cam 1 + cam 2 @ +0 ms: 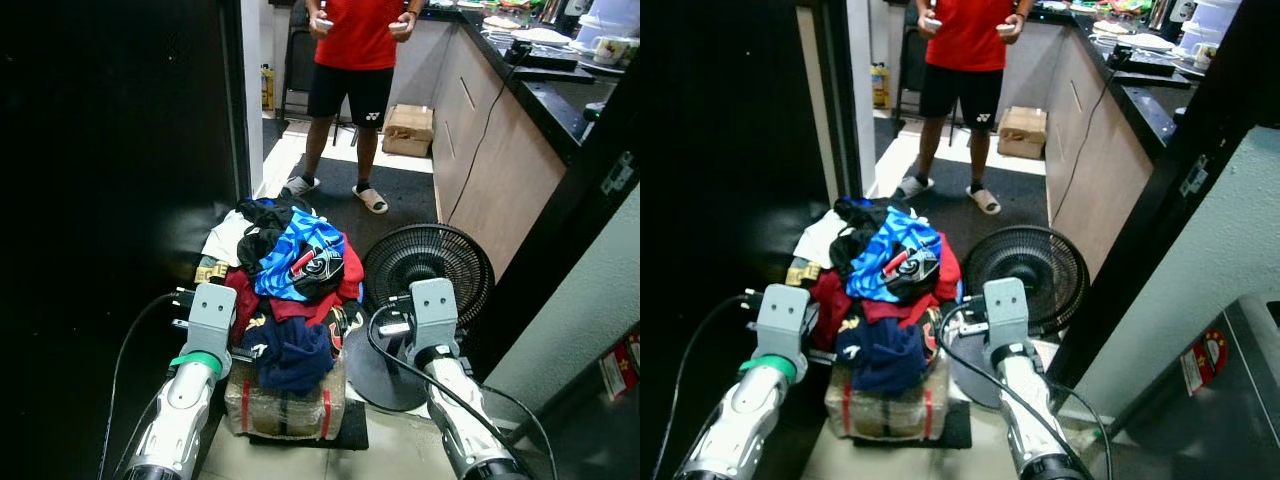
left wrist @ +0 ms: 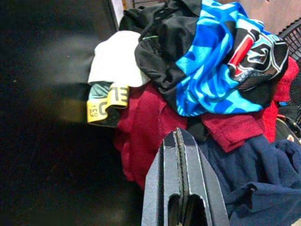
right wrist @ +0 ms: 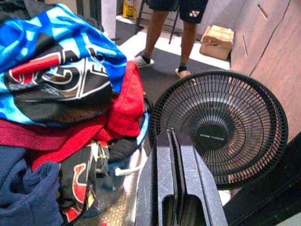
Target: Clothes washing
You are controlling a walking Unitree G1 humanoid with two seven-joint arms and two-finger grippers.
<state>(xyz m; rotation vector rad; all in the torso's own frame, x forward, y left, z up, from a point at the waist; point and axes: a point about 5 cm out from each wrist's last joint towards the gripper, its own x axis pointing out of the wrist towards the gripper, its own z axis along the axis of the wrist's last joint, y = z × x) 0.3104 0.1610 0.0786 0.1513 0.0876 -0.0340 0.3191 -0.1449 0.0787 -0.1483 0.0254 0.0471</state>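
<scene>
Along the left of the head views stands one tall black panel (image 1: 120, 150), smooth and faintly glossy. Low in the frame, the left tool (image 2: 181, 155) hangs just left of the laundry with its two black, grainy fingers pressed flat together, holding nothing. In the lower centre sits one heap of clothes (image 1: 290, 290), soft and crumpled, piled on a single brown box wrapped in clear plastic with red tape, itself on a dark mat on the tiled floor. On top lies a shiny blue-and-black printed garment (image 1: 300, 250); under it are a fuzzy red cloth (image 2: 146, 122) and a navy one (image 1: 290, 350), with one white piece (image 2: 115, 59) on the heap's left edge. At upper centre one person (image 1: 350, 60) stands in a red shirt, black shorts and two sandals. Right of the heap the right tool (image 3: 176, 160) is likewise closed and empty, in front of one round black fan (image 1: 428, 265) with a wire grille. One cardboard box (image 1: 408, 128) lies beside the long dark-topped desk (image 1: 540, 95) at upper right.
</scene>
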